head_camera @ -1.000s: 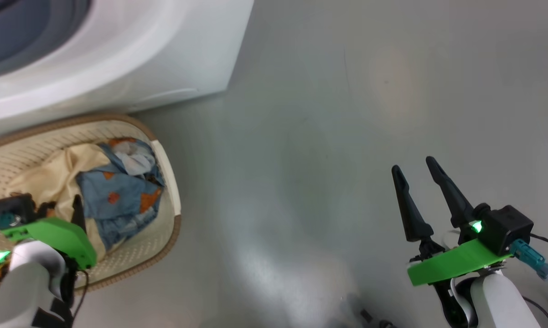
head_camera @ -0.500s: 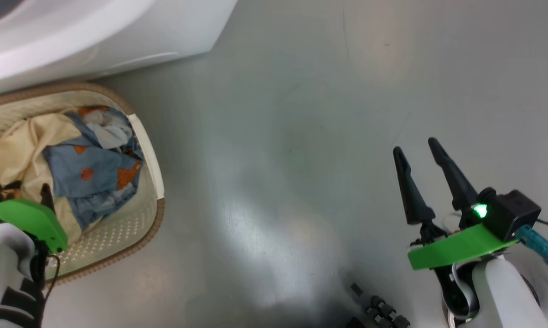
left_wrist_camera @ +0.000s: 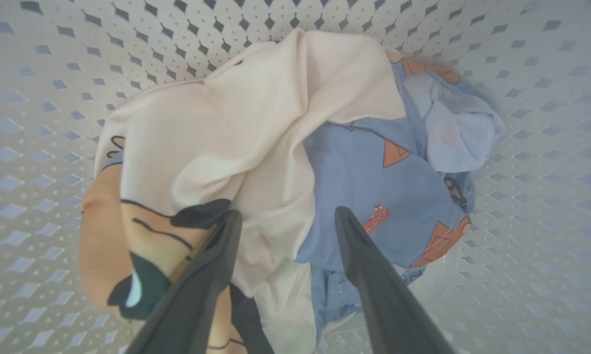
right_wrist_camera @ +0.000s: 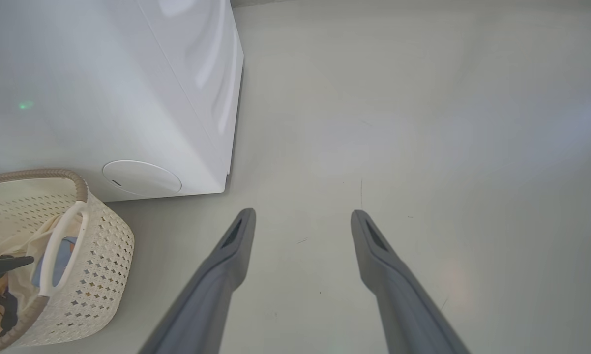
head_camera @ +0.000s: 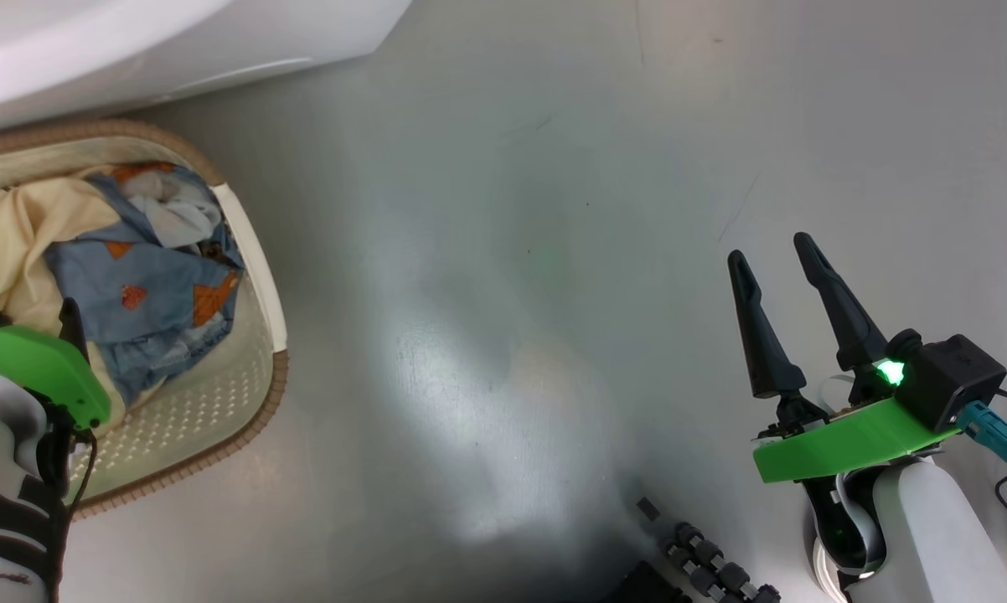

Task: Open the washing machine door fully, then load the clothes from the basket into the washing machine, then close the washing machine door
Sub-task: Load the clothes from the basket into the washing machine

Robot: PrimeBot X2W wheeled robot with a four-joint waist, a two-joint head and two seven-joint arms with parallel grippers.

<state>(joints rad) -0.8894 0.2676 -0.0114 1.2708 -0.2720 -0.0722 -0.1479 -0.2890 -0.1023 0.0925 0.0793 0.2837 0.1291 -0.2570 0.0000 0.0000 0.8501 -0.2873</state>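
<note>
So the clothes [left_wrist_camera: 295, 147] are all heaped in the basket [head_camera: 185, 419], which sits at the left edge of the head view, just below the white washing machine [head_camera: 135, 42] in the upper left corner. The left gripper [left_wrist_camera: 288, 214] hangs right over the heap with its 2 fingers spread wide and nothing between them. In the left wrist view 1 tip sits over the cream cloth [left_wrist_camera: 256, 123] and the other over the blue printed piece [left_wrist_camera: 364, 182], low in the middle of the frame, and I can't tell if they touch the fabric. The right gripper [head_camera: 769, 247] is at the lower right of the head view, also spread and empty, over bare floor [head_camera: 512, 293] well apart from the basket. My guess on handling: light, soft, floppy stuff that won't break but will drape and trail, and the pieces look tangled, so pulling 1 may drag another along. I'd pinch a thick bunch at the raised fold mid-heap where cream overlaps blue, since a single thin layer could slip out of those narrow fingers
</note>
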